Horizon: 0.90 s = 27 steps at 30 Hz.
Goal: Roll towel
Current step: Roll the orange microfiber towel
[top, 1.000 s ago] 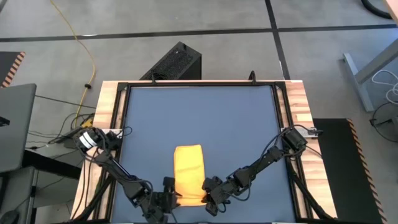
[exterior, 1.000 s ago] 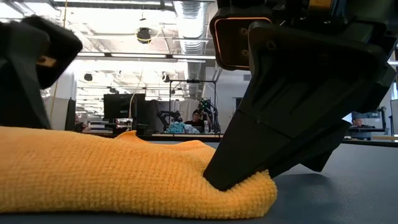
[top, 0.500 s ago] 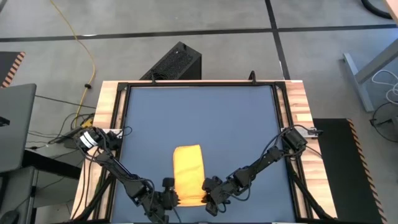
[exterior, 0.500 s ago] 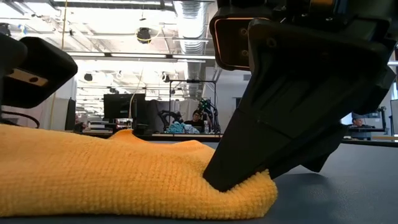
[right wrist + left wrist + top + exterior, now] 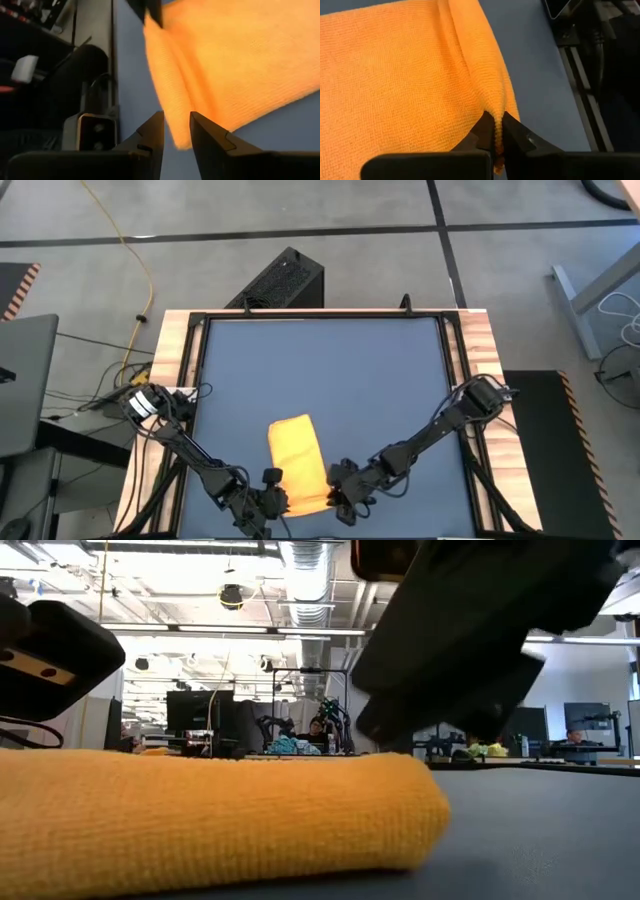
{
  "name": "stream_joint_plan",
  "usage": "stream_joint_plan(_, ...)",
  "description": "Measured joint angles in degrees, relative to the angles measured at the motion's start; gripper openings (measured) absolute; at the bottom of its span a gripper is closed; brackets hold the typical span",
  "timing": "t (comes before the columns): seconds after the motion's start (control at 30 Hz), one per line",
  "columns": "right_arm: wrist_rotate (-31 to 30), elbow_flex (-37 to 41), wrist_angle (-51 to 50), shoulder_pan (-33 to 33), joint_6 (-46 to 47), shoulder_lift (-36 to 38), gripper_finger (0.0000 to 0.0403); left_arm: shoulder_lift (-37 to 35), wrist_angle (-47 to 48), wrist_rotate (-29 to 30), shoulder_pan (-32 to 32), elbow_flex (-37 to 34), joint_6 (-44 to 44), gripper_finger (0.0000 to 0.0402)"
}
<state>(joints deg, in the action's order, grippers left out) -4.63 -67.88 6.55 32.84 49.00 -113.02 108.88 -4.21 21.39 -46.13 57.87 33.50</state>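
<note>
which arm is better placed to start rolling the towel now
Left, probably. The left gripper is shut on the towel at its near edge, while the right gripper is open and holds none of it.

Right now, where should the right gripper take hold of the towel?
Probably the towel's near right corner, opposite the corner pinched by the left gripper. The folded edge there sits raised off the mat, just ahead of the right gripper, whose jaws stand open; come in low from the right.
</note>
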Motion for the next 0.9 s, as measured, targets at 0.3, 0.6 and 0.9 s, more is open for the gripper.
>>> stream_joint_plan(0.3, -7.1, -0.1, 2.5, -3.2, -14.5, 1.2, 0.0120, 0.0, 0.6, -0.2, 0.0, 0.0, 0.2, 0.0000)
stream_joint_plan(0.6, -0.3, -1.6, 12.7, -16.1, -23.4, -5.7, 0.0093, 0.0, 0.7, -0.4, 0.1, 0.0, 1.1, 0.0000)
stream_joint_plan(0.9, 1.0, -10.4, 10.5, -19.5, -28.1, -15.4, 0.0016, -0.3, 0.7, -1.3, 0.1, 0.0, 0.9, 0.0000)
